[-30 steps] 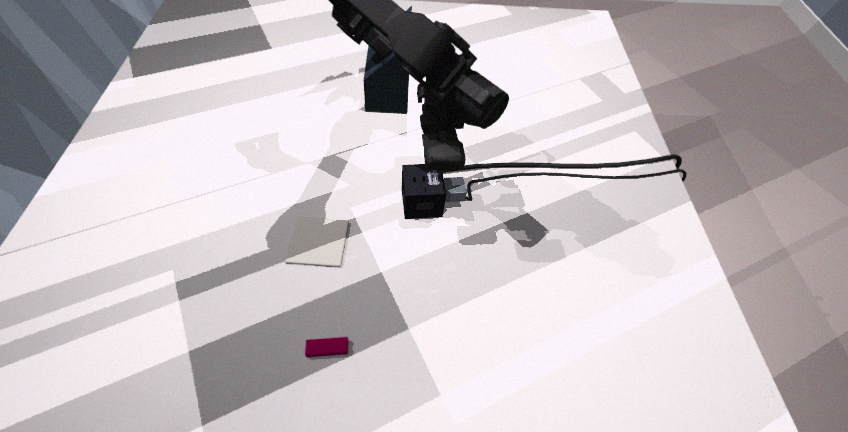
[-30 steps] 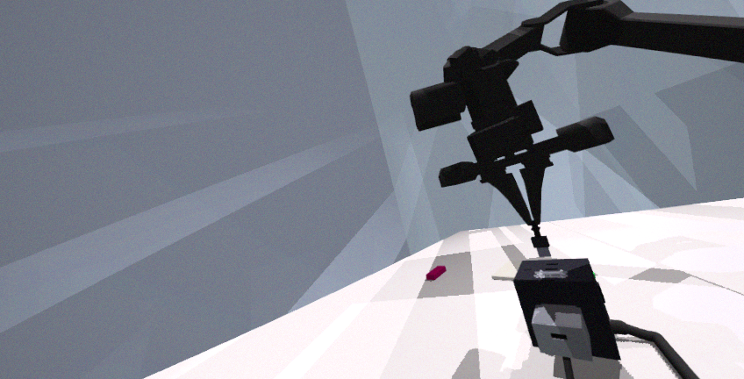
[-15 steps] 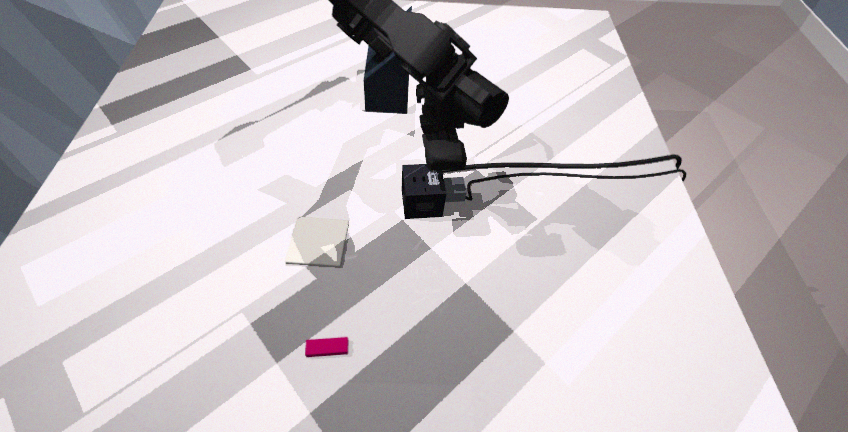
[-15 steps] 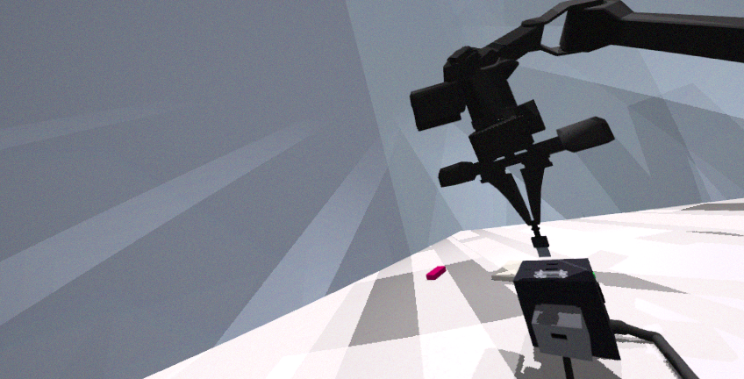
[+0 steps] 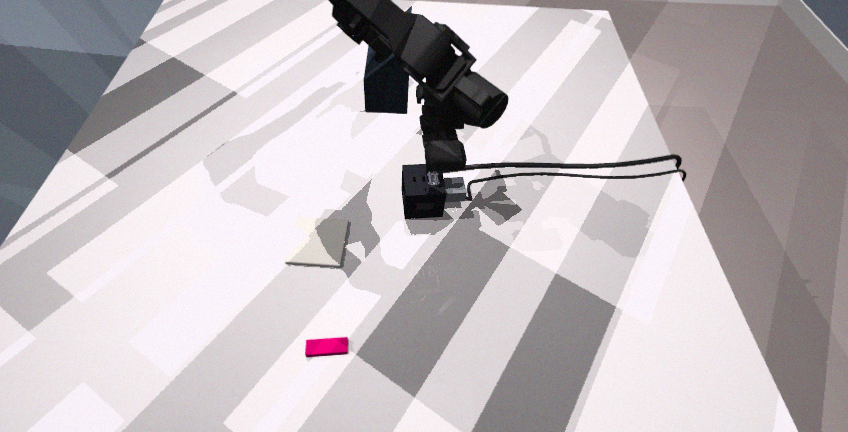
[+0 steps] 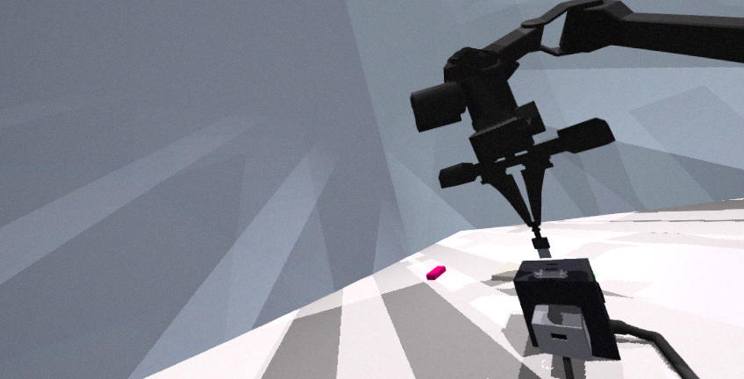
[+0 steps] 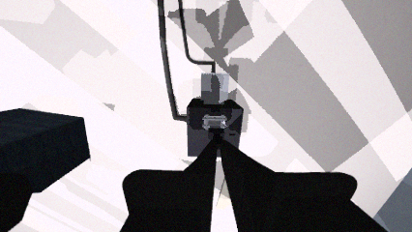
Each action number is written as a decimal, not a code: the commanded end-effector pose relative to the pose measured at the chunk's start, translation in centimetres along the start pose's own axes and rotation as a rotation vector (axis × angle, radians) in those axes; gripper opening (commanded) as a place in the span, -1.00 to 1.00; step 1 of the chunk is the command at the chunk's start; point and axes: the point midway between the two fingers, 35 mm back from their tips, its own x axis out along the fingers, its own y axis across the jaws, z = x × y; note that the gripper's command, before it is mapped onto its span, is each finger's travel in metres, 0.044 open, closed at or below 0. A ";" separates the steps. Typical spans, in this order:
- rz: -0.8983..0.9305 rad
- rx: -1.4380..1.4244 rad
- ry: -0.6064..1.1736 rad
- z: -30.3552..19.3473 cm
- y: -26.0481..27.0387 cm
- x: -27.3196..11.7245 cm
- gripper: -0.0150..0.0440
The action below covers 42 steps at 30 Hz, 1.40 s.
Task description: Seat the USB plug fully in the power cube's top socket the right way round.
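The black power cube [image 5: 423, 204] [image 6: 553, 291] [image 7: 198, 145] stands upright on the table, with small slots and a clear-rimmed socket [image 5: 433, 178] [image 6: 550, 273] [image 7: 214, 122] on its top. My gripper [image 6: 535, 227] [image 7: 218, 144] is shut on the USB plug and points down over the cube. The plug [image 6: 540, 242] has a black body with its pale metal end [image 6: 544, 253] downward, showing just above the cube's far top edge in the exterior view. It is tilted slightly. The top view has the plug hidden by the gripper. Whether its tip touches the cube, and which way round it is, I cannot tell.
A grey plug block [image 5: 456, 188] [image 6: 574, 341] [image 7: 210, 87] sits in the cube's side. Black cables [image 5: 565, 164] [image 6: 641, 332] [image 7: 166, 72] run toward the table's right edge. A dark blue box [image 5: 385, 91] [image 7: 44, 140], cream tile [image 5: 303, 249] and pink block [image 5: 326, 346] [image 6: 435, 272] stand apart.
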 end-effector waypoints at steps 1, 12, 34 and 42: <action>-0.001 -0.004 0.001 0.0 0.0 0.1 -0.49; -0.001 -0.004 0.001 0.0 0.0 0.2 -0.49; -0.001 -0.005 0.001 0.0 -0.1 0.5 -0.49; -0.001 -0.006 0.001 0.0 -0.1 0.6 -0.49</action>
